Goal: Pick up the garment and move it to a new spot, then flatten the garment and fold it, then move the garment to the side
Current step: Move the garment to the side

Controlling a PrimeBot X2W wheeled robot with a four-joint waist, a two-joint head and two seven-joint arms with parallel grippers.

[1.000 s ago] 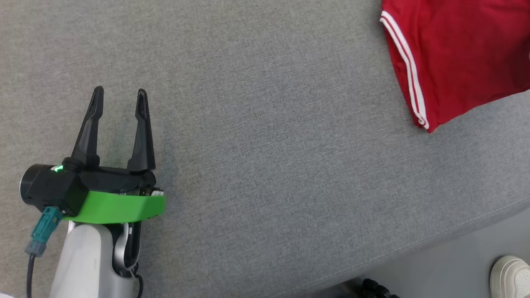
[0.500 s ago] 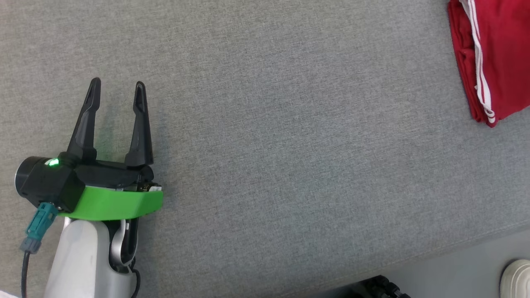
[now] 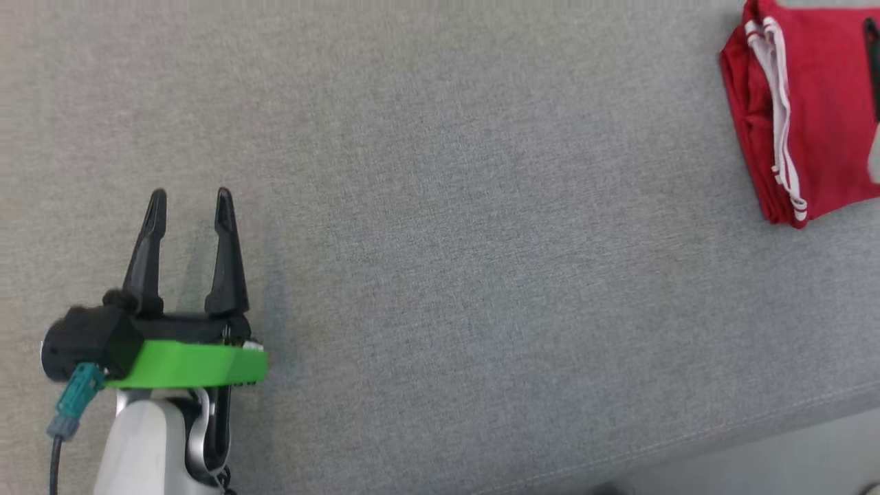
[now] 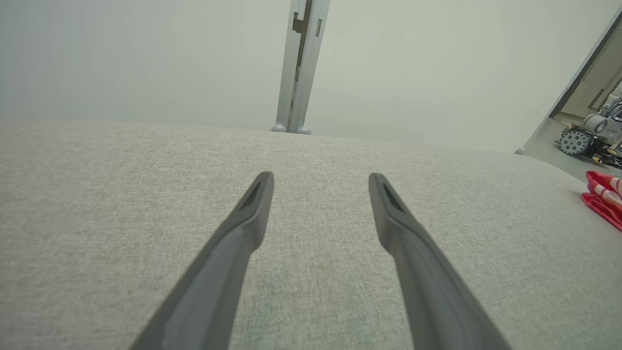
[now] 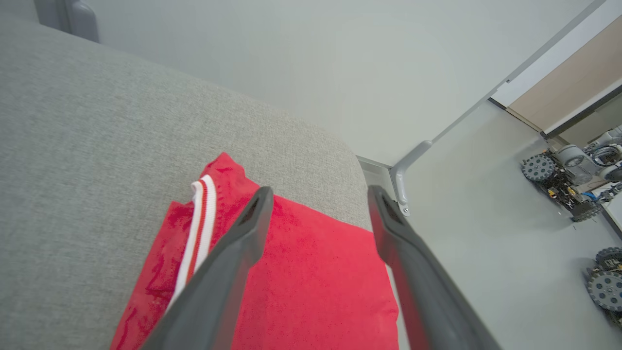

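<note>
The garment (image 3: 818,117) is red with white stripes and lies folded at the far right of the grey cushion (image 3: 481,240), close to its right edge. Seen from the right wrist, my right gripper (image 5: 320,192) hovers just above the garment (image 5: 316,272), open, with nothing between its fingers. One dark finger (image 3: 873,69) of it shows at the head view's right edge over the cloth. My left gripper (image 3: 189,199) rests open and empty at the lower left, far from the garment. In the left wrist view the left gripper (image 4: 320,180) points across bare cushion, and the garment (image 4: 602,197) shows at the right edge.
The cushion's front edge (image 3: 756,426) runs along the lower right, with pale floor beyond. Its rounded right corner (image 5: 350,155) drops to the floor beside a metal bracket (image 5: 403,180). Wheeled machines (image 5: 559,180) stand on the floor farther off. A grey post (image 4: 299,63) rises behind the cushion.
My right gripper has opened and let go of the garment, which still lies folded on the cushion. The head view has shifted a little; the left gripper stays open.
</note>
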